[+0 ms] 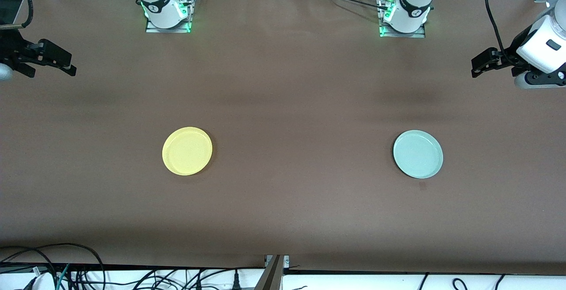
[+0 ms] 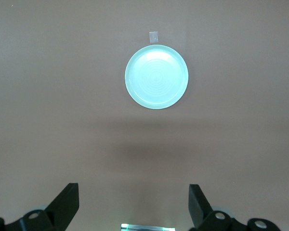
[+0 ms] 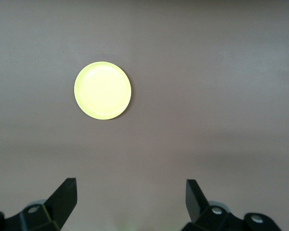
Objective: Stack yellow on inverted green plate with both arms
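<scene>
Although both arms are up and ready, nothing of the stacking shows as done: the wide brown cloth-covered table carries the two plates well apart, and neither has been touched by a gripper. The round, bright yellow shallow plate lies toward the right arm's end of the table, rim up. The round, pale mint-green shallow plate lies toward the left arm's end, about as near to the front camera as the yellow one; in the left wrist view its hollow with faint rings faces up, so I judge it is not yet inverted. A small pale tag or mark on the cloth sits just beside its rim.

What is left, then, is everything: turning the green plate over, lifting the yellow one, carrying it across and setting it on the flat underside.

The two white jointed arms rise from their bases along the top of the front view and reach out to the table's ends. The left gripper hangs high over bare cloth at the left arm's end, and the left wrist view shows its black fingers spread wide with nothing between them. The right gripper hangs likewise over the right arm's end, its fingers just as wide apart and empty, looking down on the yellow plate.
</scene>
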`<control>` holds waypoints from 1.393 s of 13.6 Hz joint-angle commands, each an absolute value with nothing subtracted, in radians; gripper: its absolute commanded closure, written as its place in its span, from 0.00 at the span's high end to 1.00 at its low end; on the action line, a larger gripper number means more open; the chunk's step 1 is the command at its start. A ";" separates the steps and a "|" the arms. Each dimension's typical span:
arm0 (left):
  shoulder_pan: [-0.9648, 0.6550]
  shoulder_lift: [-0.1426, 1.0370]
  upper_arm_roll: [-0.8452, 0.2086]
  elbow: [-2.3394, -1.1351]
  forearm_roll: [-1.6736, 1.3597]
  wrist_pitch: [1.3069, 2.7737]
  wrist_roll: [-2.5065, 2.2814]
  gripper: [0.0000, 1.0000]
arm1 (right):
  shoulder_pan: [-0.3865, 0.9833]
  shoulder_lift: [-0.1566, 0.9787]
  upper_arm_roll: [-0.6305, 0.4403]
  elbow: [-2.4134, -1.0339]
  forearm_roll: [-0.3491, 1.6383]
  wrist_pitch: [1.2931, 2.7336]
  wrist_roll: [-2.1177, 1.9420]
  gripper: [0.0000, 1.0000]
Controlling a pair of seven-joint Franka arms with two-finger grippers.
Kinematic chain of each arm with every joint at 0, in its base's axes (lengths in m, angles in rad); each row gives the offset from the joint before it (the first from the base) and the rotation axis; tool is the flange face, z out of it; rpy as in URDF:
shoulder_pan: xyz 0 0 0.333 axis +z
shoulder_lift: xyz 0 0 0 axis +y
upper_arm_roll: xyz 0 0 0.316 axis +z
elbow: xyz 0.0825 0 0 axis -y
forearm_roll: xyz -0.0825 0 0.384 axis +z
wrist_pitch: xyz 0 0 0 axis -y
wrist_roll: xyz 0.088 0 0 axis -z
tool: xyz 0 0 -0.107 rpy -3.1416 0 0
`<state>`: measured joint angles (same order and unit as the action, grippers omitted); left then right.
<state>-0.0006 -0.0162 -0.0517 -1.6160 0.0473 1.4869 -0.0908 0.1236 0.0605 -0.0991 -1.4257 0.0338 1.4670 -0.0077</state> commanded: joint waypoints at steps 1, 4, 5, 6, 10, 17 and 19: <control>0.008 -0.014 -0.052 -1.585 0.034 1.471 -0.072 1.00 | 0.126 0.058 -0.098 -1.416 0.038 1.454 -0.018 1.00; 0.006 -0.006 -0.054 -1.582 0.034 1.471 -0.078 1.00 | 0.126 0.058 -0.101 -1.416 0.040 1.454 -0.018 1.00; 0.006 0.001 -0.054 -1.572 0.037 1.467 -0.081 1.00 | 0.126 0.057 -0.101 -1.416 0.038 1.454 -0.018 1.00; 0.008 0.003 -0.052 -1.566 0.037 1.465 -0.080 1.00 | 0.126 0.058 -0.101 -1.416 0.038 1.454 -0.020 1.00; 0.009 0.028 -0.057 -1.527 0.038 1.465 -0.080 1.00 | 0.124 0.060 -0.101 -1.416 0.038 1.453 -0.009 1.00; 0.014 0.049 -0.052 -1.517 0.038 1.448 -0.075 1.00 | 0.126 0.094 -0.100 -1.424 0.032 1.453 -0.021 1.00; 0.014 0.066 -0.052 -1.522 0.038 1.440 -0.077 1.00 | 0.126 0.095 -0.100 -1.424 0.029 1.450 -0.028 1.00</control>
